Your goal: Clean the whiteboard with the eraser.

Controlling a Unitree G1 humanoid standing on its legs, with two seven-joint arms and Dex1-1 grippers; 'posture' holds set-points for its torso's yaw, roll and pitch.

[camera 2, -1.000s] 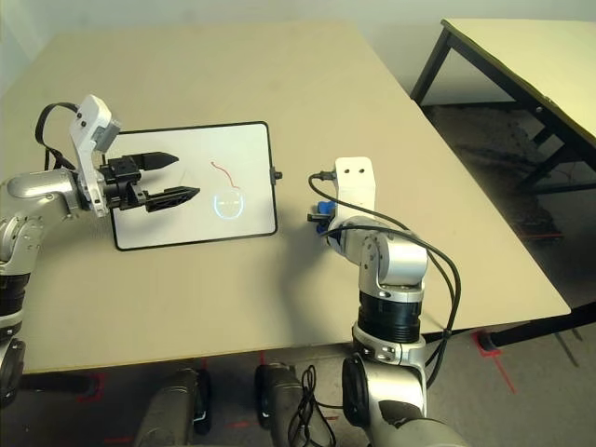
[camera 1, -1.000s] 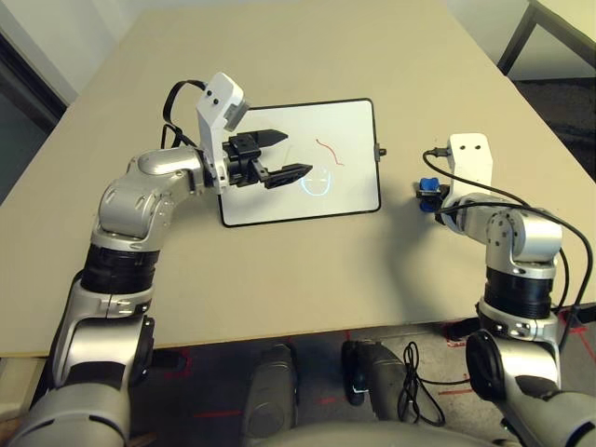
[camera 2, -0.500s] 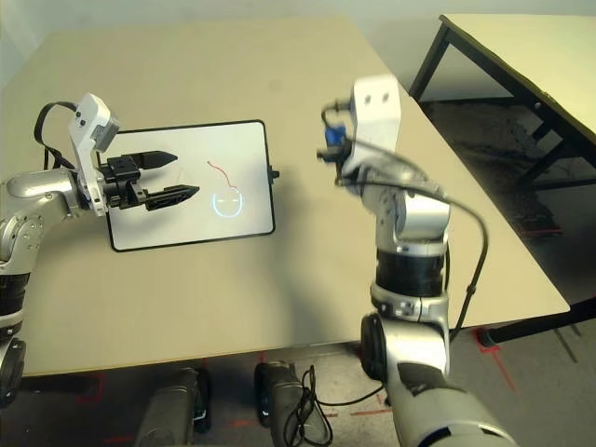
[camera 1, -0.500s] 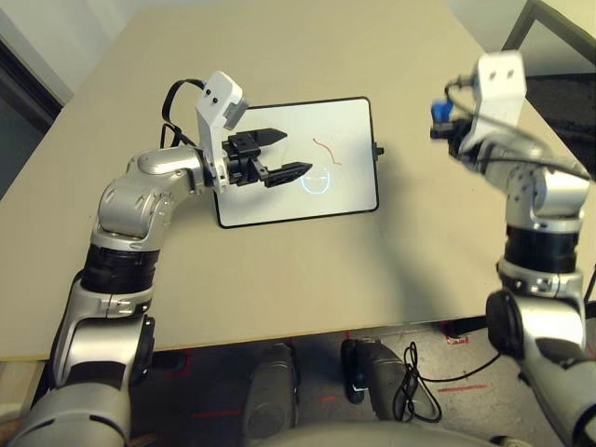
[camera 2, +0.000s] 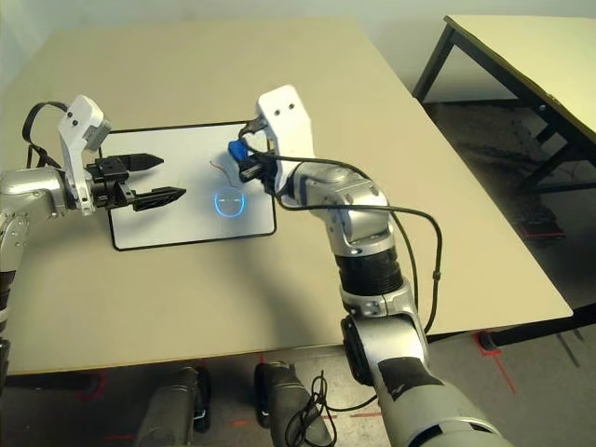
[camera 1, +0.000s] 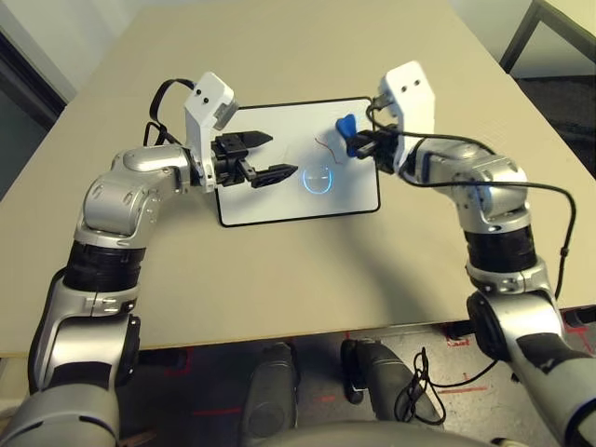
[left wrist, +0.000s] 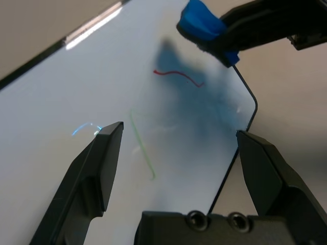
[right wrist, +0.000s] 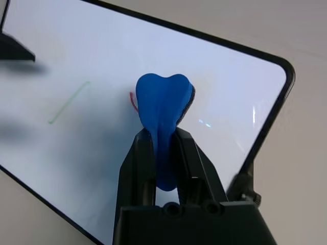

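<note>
The right pincer (right wrist: 163,140) is clamped tight on the eraser (right wrist: 164,109), its two fingers pressed against the narrow waist of the blue block so the rounded end sticks out ahead of them. A second ago this pincer sat low at the surface (camera 1: 307,270) to the right of the board, closed on the eraser there; half a second ago it was lifted high, well off to the right; now it has swung in over the board's right part, and the eraser hangs just above the red squiggle (left wrist: 179,76), seemingly not yet touching the face, since its shadow lies apart from it. The whiteboard (camera 1: 279,200) lies flat on the surface, with the red squiggle, a faint green line (left wrist: 143,150) and a glowing blue mark (camera 1: 318,179) on it. The left pincer (camera 1: 265,156) hovers over the board's left half, fingers spread wide and holding nothing, much as it did a second ago. So the pick-up and carry appear done, and the wiping itself has probably not begun: the likely next need is to lower the eraser onto the red squiggle and rub across it.
</note>
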